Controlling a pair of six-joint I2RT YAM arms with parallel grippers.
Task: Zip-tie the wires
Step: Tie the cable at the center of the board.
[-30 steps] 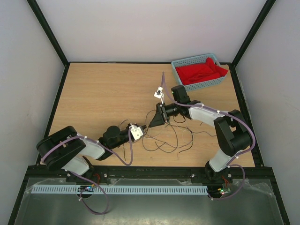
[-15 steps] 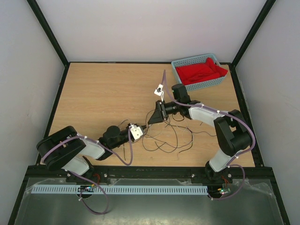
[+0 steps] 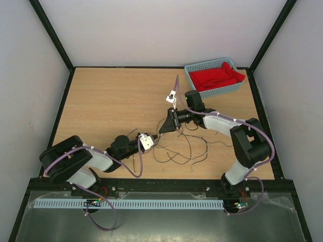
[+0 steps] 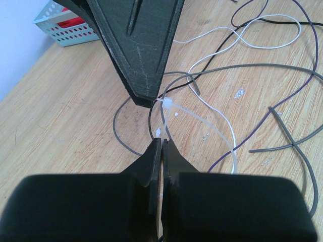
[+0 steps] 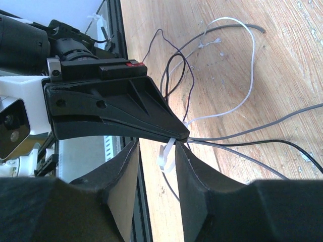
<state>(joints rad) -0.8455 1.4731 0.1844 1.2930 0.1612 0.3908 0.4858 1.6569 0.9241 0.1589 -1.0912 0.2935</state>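
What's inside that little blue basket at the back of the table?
A crumpled red cloth fills the basket; anything beneath the cloth is hidden.

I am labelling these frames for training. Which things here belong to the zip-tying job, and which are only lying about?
Job: wires, zip tie, left gripper, right gripper.
Lying about: basket, red cloth.

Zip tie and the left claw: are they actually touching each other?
Touching. In the left wrist view the left claw is shut, and the pale zip tie runs straight down into the seam between its fingertips, with no gap visible.
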